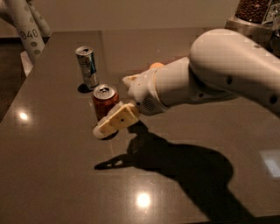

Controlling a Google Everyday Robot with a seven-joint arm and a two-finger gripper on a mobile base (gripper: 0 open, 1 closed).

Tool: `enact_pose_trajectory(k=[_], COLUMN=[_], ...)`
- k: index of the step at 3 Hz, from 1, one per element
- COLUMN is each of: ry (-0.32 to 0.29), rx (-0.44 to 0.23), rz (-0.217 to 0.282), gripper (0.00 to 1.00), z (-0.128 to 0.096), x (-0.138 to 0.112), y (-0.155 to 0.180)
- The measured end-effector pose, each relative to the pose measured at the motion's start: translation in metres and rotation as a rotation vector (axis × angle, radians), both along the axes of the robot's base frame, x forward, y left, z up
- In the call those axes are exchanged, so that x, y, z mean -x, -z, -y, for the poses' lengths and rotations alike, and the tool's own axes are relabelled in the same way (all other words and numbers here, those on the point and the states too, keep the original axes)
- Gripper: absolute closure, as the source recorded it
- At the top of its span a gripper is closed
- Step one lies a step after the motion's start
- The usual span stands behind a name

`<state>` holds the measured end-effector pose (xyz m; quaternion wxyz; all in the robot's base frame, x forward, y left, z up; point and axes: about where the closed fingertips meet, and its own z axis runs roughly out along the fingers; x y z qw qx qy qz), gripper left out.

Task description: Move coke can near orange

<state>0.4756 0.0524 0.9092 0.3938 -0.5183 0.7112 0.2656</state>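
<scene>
The coke can (104,101) stands upright on the dark table (57,175), left of centre. My gripper (114,122) is low over the table right against the can, and its cream tip crosses in front of the can's lower right side. The white arm reaches in from the upper right. The orange (155,66) is behind the arm, to the right of the can and further back; only its top shows.
A taller silver-and-blue can (87,66) stands just behind and left of the coke can. A white post marked 040 (27,31) stands off the table's far left corner. A container of brown bits (254,12) is at the top right.
</scene>
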Motion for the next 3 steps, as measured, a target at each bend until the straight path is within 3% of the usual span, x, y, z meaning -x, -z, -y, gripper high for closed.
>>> enact_pose_trajectory(k=[1, 3], ry=[-0.009, 0.009], rx=[-0.022, -0.055], rz=[-0.003, -0.026], gripper=[0.00, 0.50], z=[-0.014, -0.030], x=[-0.002, -0.008], y=[0.002, 0.000])
